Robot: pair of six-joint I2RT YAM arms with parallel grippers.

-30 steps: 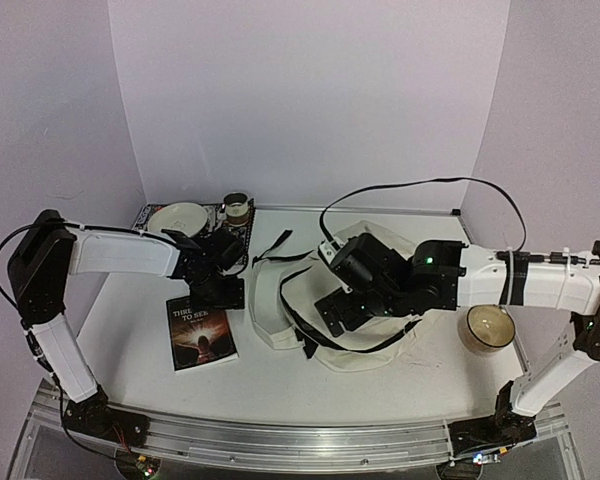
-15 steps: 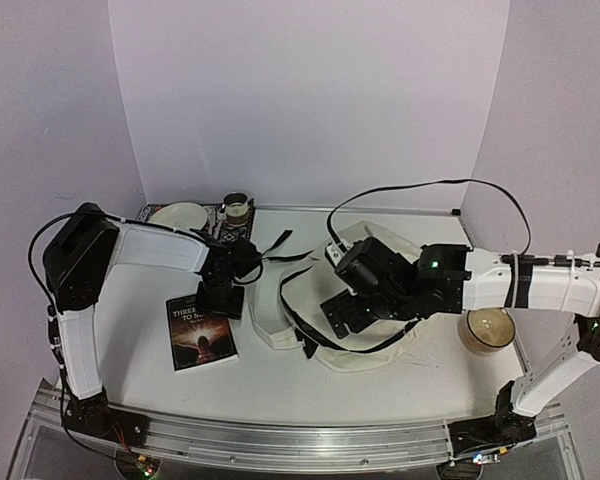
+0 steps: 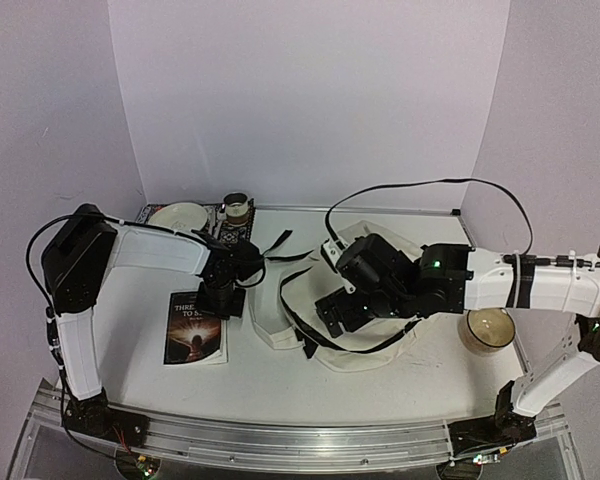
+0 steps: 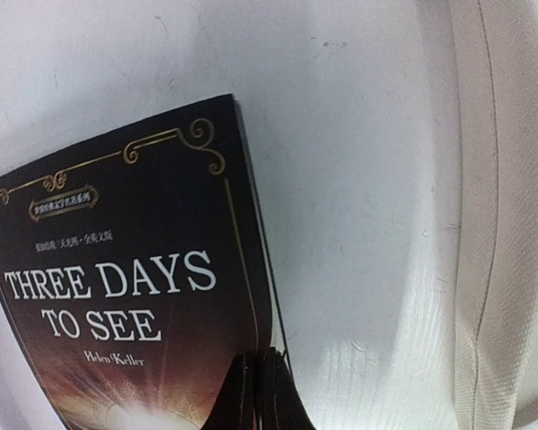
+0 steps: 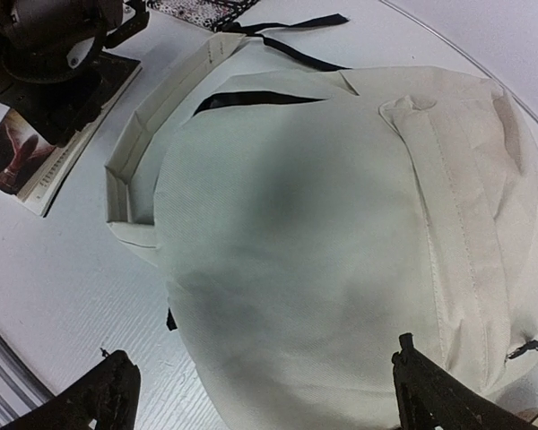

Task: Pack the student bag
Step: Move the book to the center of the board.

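Observation:
The student bag (image 3: 375,350) is a cream fabric backpack with black straps, lying flat mid-table. My right gripper (image 3: 342,308) hovers over it, open, and its fingertips (image 5: 115,394) straddle the cream fabric (image 5: 323,224) without touching. A dark book titled "Three Days to See" (image 3: 193,330) lies left of the bag. My left gripper (image 3: 221,297) is over the book's far right corner. In the left wrist view the gripper (image 4: 260,394) is shut, pinching the book's (image 4: 117,269) right edge. The bag's cream rim (image 4: 507,224) runs down the right side.
A white bowl (image 3: 178,215) and a small cup (image 3: 237,208) stand on a patterned mat at the back left. A round tan container (image 3: 488,328) sits right of the bag under the right arm. Walls close in on three sides.
The left gripper came down onto the book's right edge and shut there. The book shifted slightly left and turned. The right gripper stayed open over the bag, barely moving.

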